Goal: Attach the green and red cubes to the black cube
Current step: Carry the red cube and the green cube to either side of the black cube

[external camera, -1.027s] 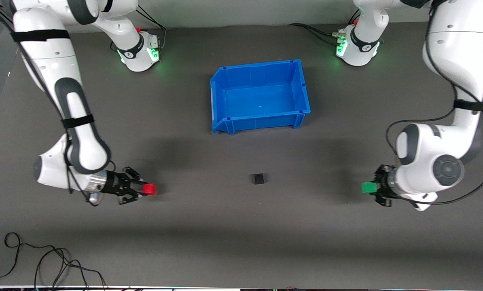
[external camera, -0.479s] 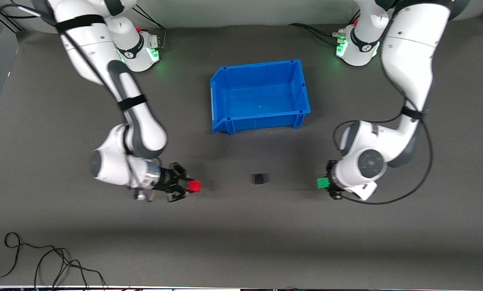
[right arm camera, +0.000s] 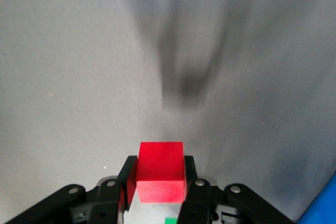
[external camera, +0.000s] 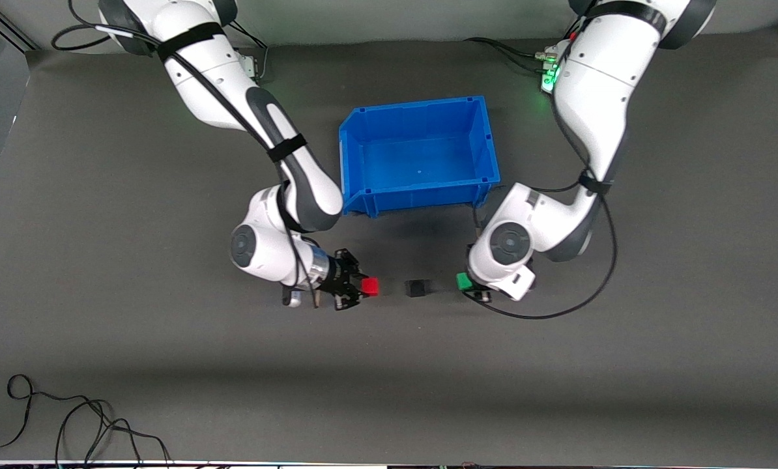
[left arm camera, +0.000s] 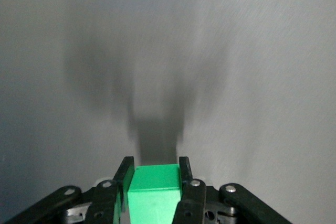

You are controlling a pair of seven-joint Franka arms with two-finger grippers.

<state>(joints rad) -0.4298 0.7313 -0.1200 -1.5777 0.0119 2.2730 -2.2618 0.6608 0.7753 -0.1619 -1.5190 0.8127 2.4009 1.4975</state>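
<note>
The black cube [external camera: 417, 288] lies on the grey mat, nearer to the front camera than the blue bin. My right gripper [external camera: 365, 287] is shut on the red cube [external camera: 370, 286] and holds it beside the black cube, toward the right arm's end, with a small gap. The red cube [right arm camera: 160, 171] shows between the fingers in the right wrist view. My left gripper [external camera: 468, 284] is shut on the green cube [external camera: 463, 281], beside the black cube toward the left arm's end, a small gap away. The green cube [left arm camera: 154, 192] fills the jaws in the left wrist view.
The blue bin [external camera: 363, 195] stands empty in the middle of the mat, close to both forearms. A loose black cable [external camera: 70, 423] lies at the mat's edge nearest the front camera, toward the right arm's end.
Both arms have swung inward along the mat toward the black cube, each carrying its cube. The red and green cubes now sit close on either side of it. The black cube has not moved.
</note>
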